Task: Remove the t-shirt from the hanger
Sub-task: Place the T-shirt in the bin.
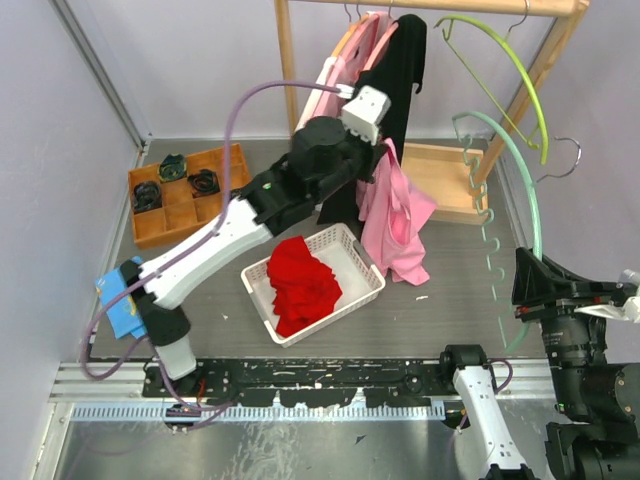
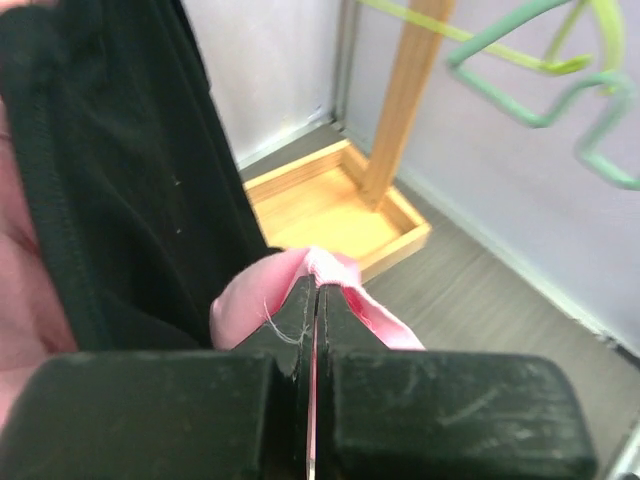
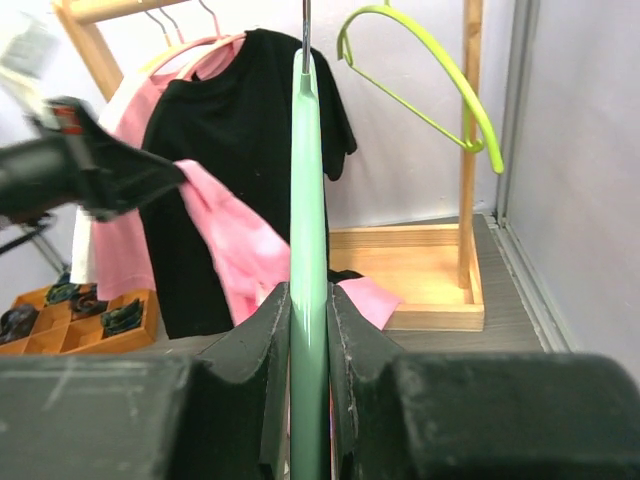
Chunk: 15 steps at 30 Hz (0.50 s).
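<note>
Our left gripper (image 2: 316,292) is pressed together on a fold of the pink t-shirt (image 1: 398,225), up beside the black t-shirt (image 1: 400,70) that hangs on the wooden rack (image 1: 288,60). From that pinch the pink t-shirt drapes down in a loose, crumpled sheet. Its lower end seems to reach the tabletop (image 1: 450,300) just right of the white basket (image 1: 262,272). It looks thin and limp, bunched where we hold it.

Further right, our right gripper (image 3: 308,300) is clamped on the mint hanger (image 3: 308,190), holding it upright and off the rack. In the top view the hanger stands apart from the pink cloth, with bare tabletop between them. The right wrist view shows pink cloth passing behind the hanger, so we cannot rule out a last contact.

We judge the pull-off done or nearly so. What seems left is letting the t-shirt go, perhaps into the basket, and putting the hanger aside.
</note>
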Available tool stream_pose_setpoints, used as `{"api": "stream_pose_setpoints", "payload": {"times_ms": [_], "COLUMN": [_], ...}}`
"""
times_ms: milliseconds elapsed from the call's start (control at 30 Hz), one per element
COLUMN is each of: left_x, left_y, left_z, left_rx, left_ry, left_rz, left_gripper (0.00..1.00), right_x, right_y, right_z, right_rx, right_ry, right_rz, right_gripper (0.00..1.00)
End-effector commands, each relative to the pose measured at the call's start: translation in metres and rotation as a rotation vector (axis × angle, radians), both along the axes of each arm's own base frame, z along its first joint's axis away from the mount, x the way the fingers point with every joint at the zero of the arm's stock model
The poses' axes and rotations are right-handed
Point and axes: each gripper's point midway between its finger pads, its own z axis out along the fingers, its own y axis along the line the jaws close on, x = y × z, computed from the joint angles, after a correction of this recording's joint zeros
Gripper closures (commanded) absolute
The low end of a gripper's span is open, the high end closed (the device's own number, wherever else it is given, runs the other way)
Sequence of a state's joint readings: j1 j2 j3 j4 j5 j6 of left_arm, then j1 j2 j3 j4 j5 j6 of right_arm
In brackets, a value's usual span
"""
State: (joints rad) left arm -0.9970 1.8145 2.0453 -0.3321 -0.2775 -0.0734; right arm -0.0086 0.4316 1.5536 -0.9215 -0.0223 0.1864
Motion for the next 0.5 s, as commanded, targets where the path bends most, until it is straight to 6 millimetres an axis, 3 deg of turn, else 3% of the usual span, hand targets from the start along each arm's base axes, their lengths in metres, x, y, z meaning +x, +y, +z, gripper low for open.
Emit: {"api": "stream_pose_setpoints", "payload": {"times_ms": [0,133,233,467], "left_x": [-0.059,-0.087,-0.094,-0.095], "left_y": [0.022,0.056,0.085,0.138], "left_z": [0.097,0.146,0.18,0.225], "left_rx": [-0.233,-0.329,-0.368,-0.337], "left_ry": [-0.109,-0.183,-0.262,-0.379], "left_rz": [-0.158,-0.188,-0.139,0.002], "left_gripper": [1.0,1.0,1.0,1.0], "right_x": [0.01,0.015,0.017,0.02], "right_y": [-0.012,-0.009,-0.006,-0.002], "right_z": [0.015,0.011,0.009,0.006], "right_rx": [0.023,0.032,0.035,0.037], "right_ry": [-0.048,-0.037,-0.031,-0.023], "right_rz": [-0.069,-0.049,-0.033,-0.009], "right_gripper": [0.99,0.99,0.99,0.99]}}
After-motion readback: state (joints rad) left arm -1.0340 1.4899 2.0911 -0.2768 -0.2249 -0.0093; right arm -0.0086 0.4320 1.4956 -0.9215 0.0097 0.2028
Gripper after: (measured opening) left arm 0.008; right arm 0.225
